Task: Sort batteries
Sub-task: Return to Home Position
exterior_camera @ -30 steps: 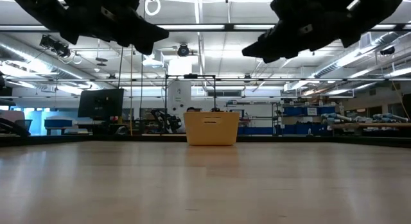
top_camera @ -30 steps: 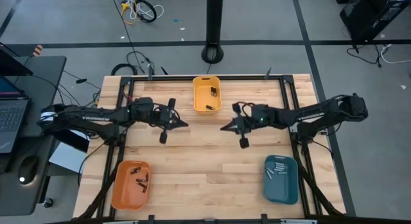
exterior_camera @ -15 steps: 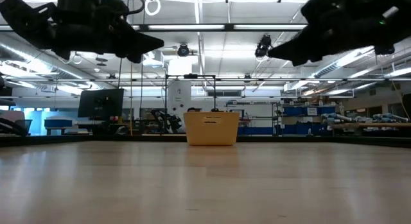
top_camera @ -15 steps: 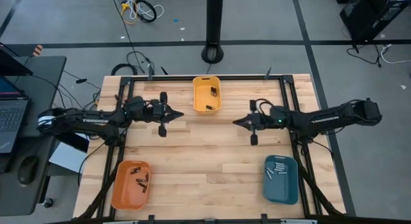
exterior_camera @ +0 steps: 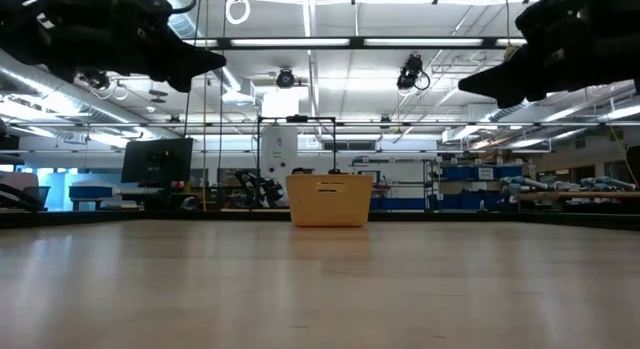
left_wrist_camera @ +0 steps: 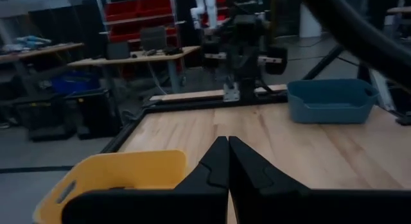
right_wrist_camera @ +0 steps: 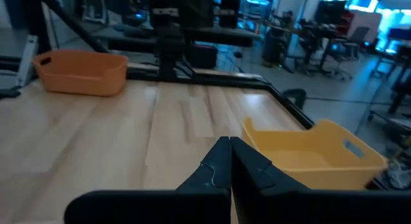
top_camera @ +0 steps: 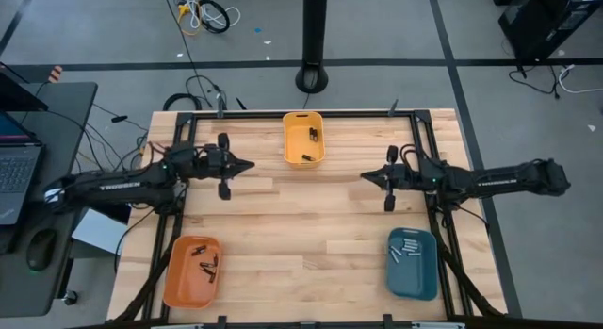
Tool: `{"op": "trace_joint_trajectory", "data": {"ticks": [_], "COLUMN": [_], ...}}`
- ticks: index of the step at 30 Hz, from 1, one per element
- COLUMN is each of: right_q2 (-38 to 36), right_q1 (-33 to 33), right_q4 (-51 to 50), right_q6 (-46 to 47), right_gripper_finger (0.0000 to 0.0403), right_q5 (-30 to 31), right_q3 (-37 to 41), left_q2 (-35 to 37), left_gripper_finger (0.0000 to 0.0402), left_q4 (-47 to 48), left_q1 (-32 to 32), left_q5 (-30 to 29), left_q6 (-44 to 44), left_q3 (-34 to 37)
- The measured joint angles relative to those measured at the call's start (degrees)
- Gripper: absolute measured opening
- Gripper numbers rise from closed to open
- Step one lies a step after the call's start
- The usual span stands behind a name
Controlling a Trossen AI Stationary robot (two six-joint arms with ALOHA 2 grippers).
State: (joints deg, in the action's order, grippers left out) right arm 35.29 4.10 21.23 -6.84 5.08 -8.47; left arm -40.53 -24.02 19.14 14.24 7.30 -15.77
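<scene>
Batteries lie in three bins. Three dark ones (top_camera: 309, 134) sit in the yellow bin (top_camera: 303, 139) at the table's far middle. Several dark ones (top_camera: 205, 263) lie in the orange bin (top_camera: 192, 271) at the near left. Several pale ones (top_camera: 407, 248) lie in the blue bin (top_camera: 413, 263) at the near right. My left gripper (top_camera: 251, 165) hangs shut above the table, left of the yellow bin, pointing right. My right gripper (top_camera: 365, 176) hangs shut right of the middle, pointing left. Neither holds anything.
A dark metal frame (top_camera: 303, 115) runs round the wooden table (top_camera: 301, 225), with posts at its corners. The table's middle between the two grippers is bare wood. In the wrist views each gripper faces the other arm across the table, with the bins at the sides.
Both arms have drawn back from the table's middle, level and above the wood. My left gripper has gone toward the left edge and a little toward the far edge. My right gripper has gone toward the right edge. Both stayed shut.
</scene>
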Motion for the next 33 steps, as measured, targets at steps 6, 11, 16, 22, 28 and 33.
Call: {"op": "trace_joint_trajectory", "data": {"ticks": [6,11,16,22,28,33], "right_q2": [-3.88,-4.64,-5.53,-12.64,-20.92,-27.28], "right_q1": [-0.83,-1.75,-2.81,-4.30,-5.44,-5.45], "right_q4": [-2.21,-4.03,-6.24,-13.37,-19.53,-19.36], "right_q6": [-0.63,-0.91,-0.41,1.18,1.25,0.98], "right_gripper_finger": [0.0007,0.0007,0.0007,0.0007,0.0007,0.0007], "right_q5": [0.66,0.66,0.88,2.83,2.80,-0.39], "right_q3": [0.18,0.18,0.18,0.18,0.16,3.79], "left_q2": [4.62,6.38,10.46,19.67,31.11,39.35], "left_gripper_finger": [0.0006,0.0006,0.0006,0.0006,0.0006,0.0006], "left_q4": [-0.63,-11.58,-10.77,1.43,11.09,18.47], "left_q1": [-0.52,-1.81,-3.25,-6.70,-10.10,-11.99], "left_q5": [-3.81,-5.65,-7.63,-10.08,-15.52,-18.01], "left_q6": [-0.36,-2.65,-4.63,-4.95,-4.34,-4.52], "left_q3": [2.65,9.78,12.64,12.70,12.70,15.33]}}
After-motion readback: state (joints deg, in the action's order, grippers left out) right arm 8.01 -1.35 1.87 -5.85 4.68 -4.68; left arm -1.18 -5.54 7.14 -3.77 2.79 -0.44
